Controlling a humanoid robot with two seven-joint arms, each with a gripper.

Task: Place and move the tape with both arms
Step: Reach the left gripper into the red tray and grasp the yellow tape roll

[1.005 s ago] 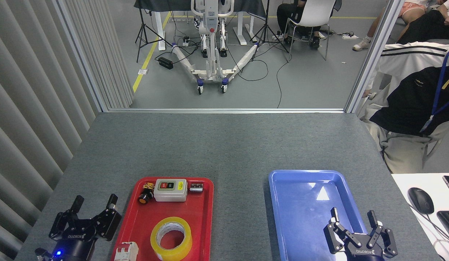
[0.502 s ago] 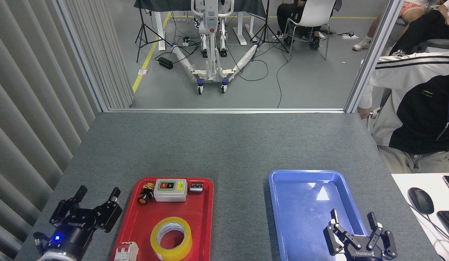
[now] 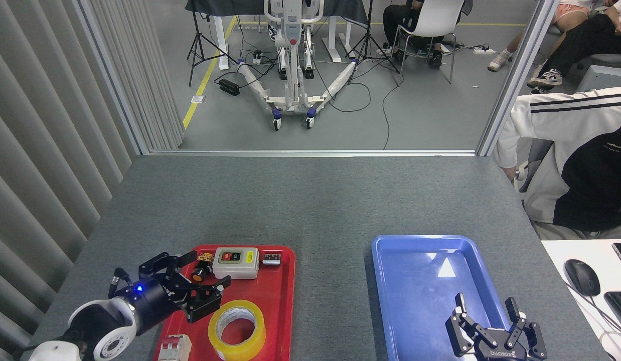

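Note:
The roll of yellow tape [image 3: 237, 330] lies flat on the near half of a red tray [image 3: 283, 301], its white core facing up. My left gripper [image 3: 205, 273] has swung in over the tray's left side and points right, open, its fingers spread just above and left of the roll without touching it. Down at the bottom right, my right gripper [image 3: 487, 305] stands open over the near end of an empty blue tray [image 3: 421, 281], holding nothing.
The red tray also carries a grey switch box [image 3: 236, 262], a black and yellow push button [image 3: 200, 271], a small black part [image 3: 271, 258] and a white breaker [image 3: 174, 348]. A person in a white and black jacket [image 3: 576, 165] sits at the table's right edge. A mouse [image 3: 582, 277] lies on a white desk.
My left arm has swung right and turned, bringing its open gripper from beside the red tray to over it, next to the tape. The right gripper barely moved. The seated person has shifted right.

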